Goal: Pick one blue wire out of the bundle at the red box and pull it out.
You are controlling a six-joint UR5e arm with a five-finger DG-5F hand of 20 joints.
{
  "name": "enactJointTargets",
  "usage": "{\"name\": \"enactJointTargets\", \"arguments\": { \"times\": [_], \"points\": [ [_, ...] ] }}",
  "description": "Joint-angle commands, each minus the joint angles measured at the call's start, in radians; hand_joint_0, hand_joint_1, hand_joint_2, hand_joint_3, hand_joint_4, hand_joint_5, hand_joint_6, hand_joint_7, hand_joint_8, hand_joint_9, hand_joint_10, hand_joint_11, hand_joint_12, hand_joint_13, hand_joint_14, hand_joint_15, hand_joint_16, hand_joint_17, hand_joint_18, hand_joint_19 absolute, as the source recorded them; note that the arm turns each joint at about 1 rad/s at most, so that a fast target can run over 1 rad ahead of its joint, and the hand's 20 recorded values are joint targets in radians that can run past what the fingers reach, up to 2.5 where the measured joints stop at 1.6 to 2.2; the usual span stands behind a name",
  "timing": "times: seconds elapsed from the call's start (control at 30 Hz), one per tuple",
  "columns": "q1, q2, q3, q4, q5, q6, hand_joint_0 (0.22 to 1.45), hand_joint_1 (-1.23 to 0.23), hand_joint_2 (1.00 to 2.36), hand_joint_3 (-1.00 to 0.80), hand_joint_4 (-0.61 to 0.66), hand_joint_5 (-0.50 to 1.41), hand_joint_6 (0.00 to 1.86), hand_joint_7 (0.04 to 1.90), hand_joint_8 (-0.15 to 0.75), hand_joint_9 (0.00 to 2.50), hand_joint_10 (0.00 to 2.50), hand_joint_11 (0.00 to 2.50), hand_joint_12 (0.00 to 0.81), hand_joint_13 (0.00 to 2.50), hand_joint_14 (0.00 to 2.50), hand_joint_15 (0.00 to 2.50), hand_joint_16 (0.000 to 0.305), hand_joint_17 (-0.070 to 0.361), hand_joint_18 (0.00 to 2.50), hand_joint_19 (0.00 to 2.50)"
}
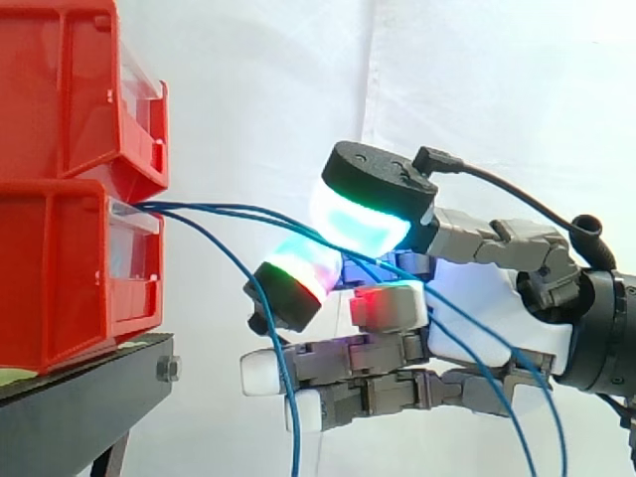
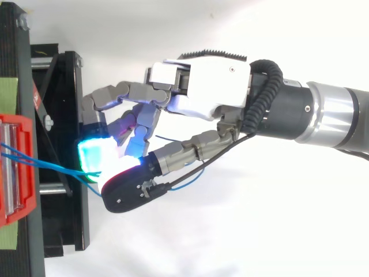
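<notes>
Several blue wires (image 1: 189, 209) leave the front of the lower red bin (image 1: 60, 268) at the left and fan rightward and down. We see the hand (image 1: 487, 308) reaching in from the right. Its thumb pad (image 1: 363, 214) and one fingertip (image 1: 298, 268) pinch one blue wire (image 1: 268, 212) between them, while one other finger is bent in behind and two reach out beneath. From above, we find that pinch just right of the black stand (image 2: 63, 115), with the wire running left to the bin.
</notes>
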Motion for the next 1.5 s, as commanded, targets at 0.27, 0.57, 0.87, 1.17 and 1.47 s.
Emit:
{"name": "enactJointTargets", "arguments": {
  "times": [0.27,0.57,0.87,1.17,1.47],
  "points": [
    [0.0,0.0,0.0,0.0,0.001,0.0,0.57,-0.68,1.01,-0.27,0.22,-0.05,0.75,1.31,0.278,1.39,0.02,0.88,0.398,0.78,0.02,0.4,0.054,0.122,0.64,0.54],
    [-0.004,0.0,0.0,0.0,-0.002,0.003,0.53,-0.69,1.01,-0.4,0.21,-0.06,0.76,1.29,0.269,1.35,0.03,0.88,0.383,0.75,0.02,0.41,0.051,0.115,0.6,0.56],
    [-0.004,0.0,0.0,0.0,0.0,0.0,0.53,-0.68,1.01,-0.41,0.21,-0.06,0.76,1.25,0.267,1.35,0.02,0.88,0.387,0.76,0.01,0.41,0.052,0.116,0.61,0.55],
    [-0.004,0.0,0.0,-0.001,-0.002,0.004,0.53,-0.63,1.01,-0.4,0.2,-0.04,0.7,1.31,0.255,1.36,0.02,0.84,0.384,0.76,0.02,0.41,0.051,0.115,0.6,0.56],
    [-0.003,0.0,0.0,0.0,-0.002,0.0,0.56,-0.65,1.01,-0.37,0.2,-0.03,0.69,1.33,0.25,1.36,0.03,0.84,0.374,0.76,0.02,0.41,0.049,0.111,0.61,0.57]
  ]
}}
